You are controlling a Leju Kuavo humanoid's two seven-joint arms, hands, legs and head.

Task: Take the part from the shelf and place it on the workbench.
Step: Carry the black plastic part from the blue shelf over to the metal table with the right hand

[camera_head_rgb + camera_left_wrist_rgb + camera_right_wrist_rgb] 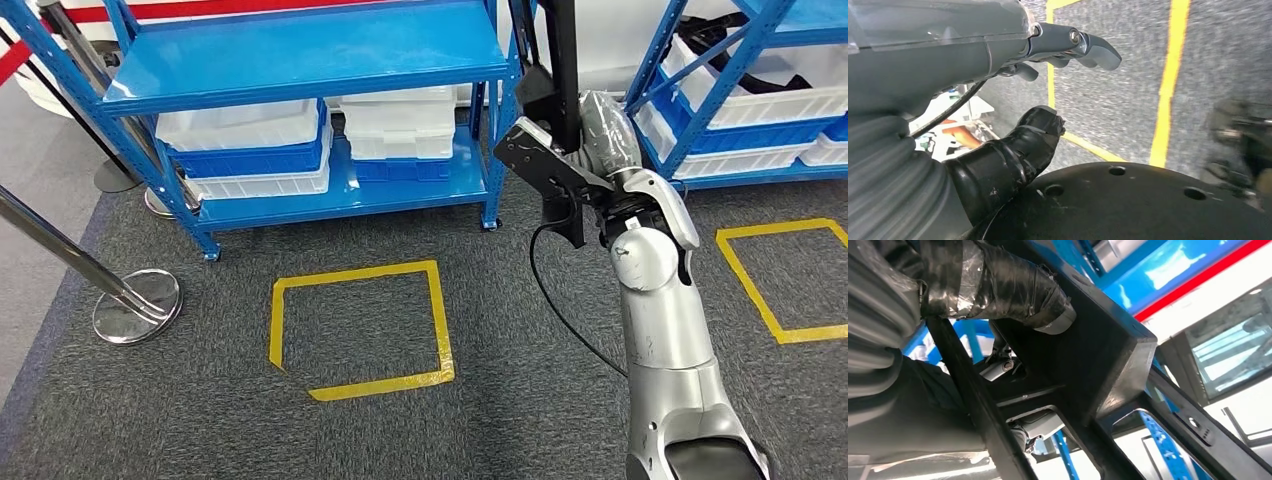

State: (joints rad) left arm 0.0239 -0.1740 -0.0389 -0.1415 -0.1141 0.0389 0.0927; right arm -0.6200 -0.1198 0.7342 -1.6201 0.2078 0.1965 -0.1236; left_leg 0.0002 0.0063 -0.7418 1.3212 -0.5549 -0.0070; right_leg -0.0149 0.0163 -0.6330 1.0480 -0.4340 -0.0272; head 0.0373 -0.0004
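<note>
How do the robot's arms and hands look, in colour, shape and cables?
The right arm is silver with rounded segments; a thin black cable hangs beside it. The right hand has a clear plastic wrap. The left hand has a grey ribbed cover, dark fingers and a black thumb.

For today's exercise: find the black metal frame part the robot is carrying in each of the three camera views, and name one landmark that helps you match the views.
Head view: the black metal frame part is right of centre, held up by the right hand.
Right wrist view: the part spans the picture, close to the camera.
Left wrist view: not in it.
Shared landmark: the blue metal shelf, behind the part in the right wrist view.
</note>
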